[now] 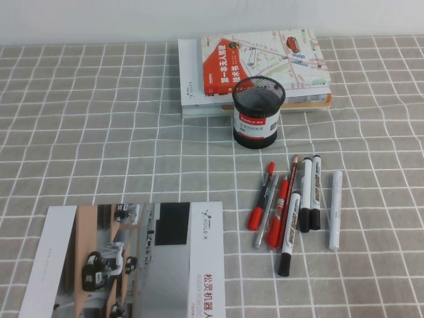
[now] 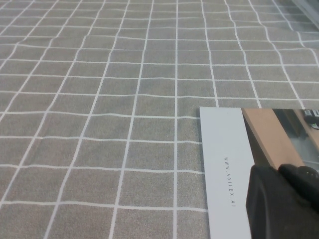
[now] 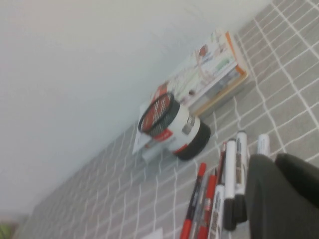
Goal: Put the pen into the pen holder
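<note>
White and slim, the pen (image 1: 336,209) lies flat on the grey checked tablecloth (image 1: 99,126), at the right-hand end of a row of pens and markers and slightly apart from them. Just left of it are two white markers with black caps (image 1: 310,193), then a third marker (image 1: 289,233) lying lower, a thin red pencil (image 1: 289,192), and red pens (image 1: 260,197) (one grey pen sits among them). The pen holder (image 1: 258,112), black wire mesh with a white and red label band, stands upright beyond the row, just in front of a stack of books (image 1: 258,66). A brochure (image 1: 132,262) lies at the near left.

Neither arm shows in the high view. The left gripper (image 2: 284,201) appears only as a dark shape over the brochure's corner; the right gripper (image 3: 284,196) is a dark shape near the markers. Both pairs of jaws are clenched.
</note>
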### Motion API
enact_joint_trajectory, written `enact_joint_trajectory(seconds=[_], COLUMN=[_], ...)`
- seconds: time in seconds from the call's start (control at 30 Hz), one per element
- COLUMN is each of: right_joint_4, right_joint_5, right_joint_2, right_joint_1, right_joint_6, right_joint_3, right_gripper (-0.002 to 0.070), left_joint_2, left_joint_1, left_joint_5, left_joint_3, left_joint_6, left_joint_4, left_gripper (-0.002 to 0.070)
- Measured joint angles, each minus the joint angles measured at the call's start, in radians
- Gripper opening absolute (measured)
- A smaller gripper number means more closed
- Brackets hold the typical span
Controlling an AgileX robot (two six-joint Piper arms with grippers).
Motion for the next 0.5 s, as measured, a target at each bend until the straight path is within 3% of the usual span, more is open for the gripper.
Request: enact_joint_trajectory(seconds=[0.23, 0.4, 0.5], right_joint_4=[-0.258, -0.63, -0.762], right_joint_5=[0.197, 0.512, 0.714], right_joint_2=[0.151, 0.486, 0.689], right_joint_1=[0.0, 0.0, 0.0], right_joint_6=[-0.021, -0.023, -0.023], right_joint_3=[-0.21, -0.511, -0.675], right_gripper=[-0.0013, -0.0013, -0.0013], left_joint_2=[0.0, 0.0, 0.0], left_joint_1=[0.0, 0.0, 0.0], left_joint_5=[0.0, 0.0, 0.0], left_joint_3=[0.0, 0.0, 0.0], left_joint_6=[0.0, 0.0, 0.0], left_joint_4=[0.0, 0.0, 0.0], left_gripper=[-0.0003, -0.0003, -0.0003])
